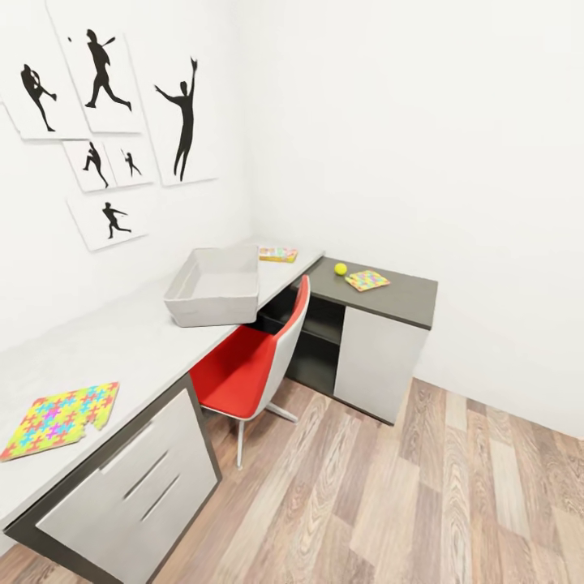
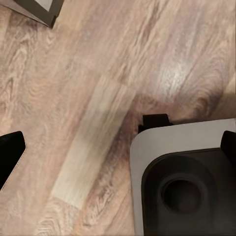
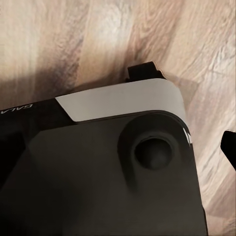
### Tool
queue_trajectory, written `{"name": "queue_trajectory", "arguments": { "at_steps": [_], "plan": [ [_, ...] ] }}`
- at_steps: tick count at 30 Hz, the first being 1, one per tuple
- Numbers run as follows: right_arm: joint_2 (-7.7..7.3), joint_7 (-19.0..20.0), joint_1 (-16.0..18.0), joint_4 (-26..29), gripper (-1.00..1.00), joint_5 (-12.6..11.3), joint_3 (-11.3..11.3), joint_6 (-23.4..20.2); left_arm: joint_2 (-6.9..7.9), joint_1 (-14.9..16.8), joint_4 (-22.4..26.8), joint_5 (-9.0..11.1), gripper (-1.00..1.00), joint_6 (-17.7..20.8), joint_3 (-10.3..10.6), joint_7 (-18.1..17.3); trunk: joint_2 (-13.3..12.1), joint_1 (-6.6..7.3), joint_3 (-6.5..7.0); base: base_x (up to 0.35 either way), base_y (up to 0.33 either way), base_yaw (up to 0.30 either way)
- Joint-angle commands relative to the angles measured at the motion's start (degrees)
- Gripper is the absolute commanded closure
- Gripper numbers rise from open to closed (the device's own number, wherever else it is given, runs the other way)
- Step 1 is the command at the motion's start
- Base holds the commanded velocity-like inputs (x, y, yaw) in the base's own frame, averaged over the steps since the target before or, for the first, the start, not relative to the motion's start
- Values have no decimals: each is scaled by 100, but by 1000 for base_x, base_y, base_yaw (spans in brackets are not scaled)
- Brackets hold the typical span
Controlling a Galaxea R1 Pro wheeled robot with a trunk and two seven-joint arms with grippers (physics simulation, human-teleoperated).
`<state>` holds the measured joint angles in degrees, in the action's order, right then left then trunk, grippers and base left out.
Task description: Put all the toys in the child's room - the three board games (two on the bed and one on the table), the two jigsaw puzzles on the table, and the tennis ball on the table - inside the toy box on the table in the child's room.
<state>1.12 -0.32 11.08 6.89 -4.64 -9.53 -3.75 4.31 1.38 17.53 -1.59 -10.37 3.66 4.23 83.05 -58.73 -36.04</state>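
Two jigsaw puzzles (image 1: 58, 418) (image 1: 367, 280) lie flat on the table (image 1: 130, 341), lower left and centre right, flanking the toy box (image 1: 215, 285). Thin and probably floppy, they want an edge pinch; whether either hand is apart or together, I cannot tell.

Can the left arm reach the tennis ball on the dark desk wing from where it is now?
Probably not yet. The tennis ball lies on the far dark wing of the table, beyond the red chair. The left wrist view looks down at the wood floor and the robot's base, so the arm hangs low.
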Motion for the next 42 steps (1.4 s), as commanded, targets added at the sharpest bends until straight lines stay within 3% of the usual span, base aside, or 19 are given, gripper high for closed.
{"name": "queue_trajectory", "arguments": {
  "at_steps": [1,42],
  "plan": [
    [2,-3,0,14,-100,-48,-12,-30,4,3,-4,-17,-100,-17,38,45,2,0,-13,0,194,-144],
    [0,23,0,14,-100,-50,-11,-32,0,3,-4,-17,-100,-17,38,44,2,0,-346,0,14,-155]
  ]
}}
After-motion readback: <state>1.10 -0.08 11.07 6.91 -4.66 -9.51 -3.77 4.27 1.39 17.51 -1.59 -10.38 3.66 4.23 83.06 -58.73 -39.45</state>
